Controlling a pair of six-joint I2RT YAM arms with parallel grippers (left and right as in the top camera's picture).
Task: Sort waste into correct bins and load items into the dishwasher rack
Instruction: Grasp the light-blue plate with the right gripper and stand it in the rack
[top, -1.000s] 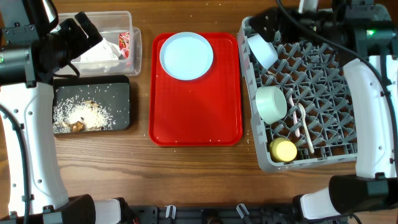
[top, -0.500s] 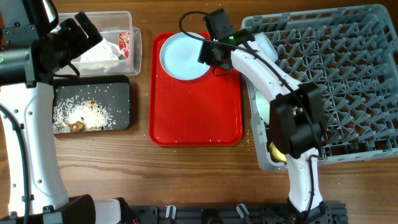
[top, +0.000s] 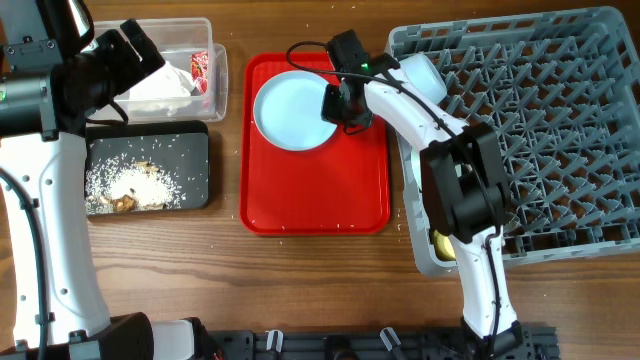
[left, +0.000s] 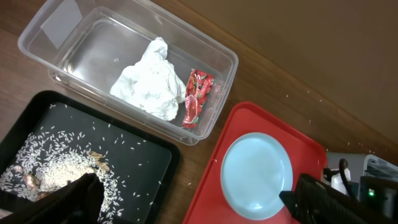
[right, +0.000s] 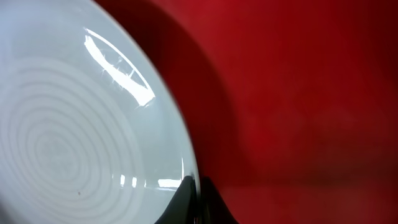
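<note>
Right gripper (top: 338, 106) touching a pale blue round plate (top: 288, 110).
The plate is lying left of its fingertips (right: 188, 202) on the flat red tray (top: 315, 190); whether clamped, cannot tell. Left gripper (left: 193, 199) is hanging spread.

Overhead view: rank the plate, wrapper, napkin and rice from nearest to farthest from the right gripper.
1. plate, on the red tray, its rim at the right gripper.
2. wrapper, right end of the clear tub.
3. napkin, left of it in the tub.
4. rice, in the black tray, far left.
</note>
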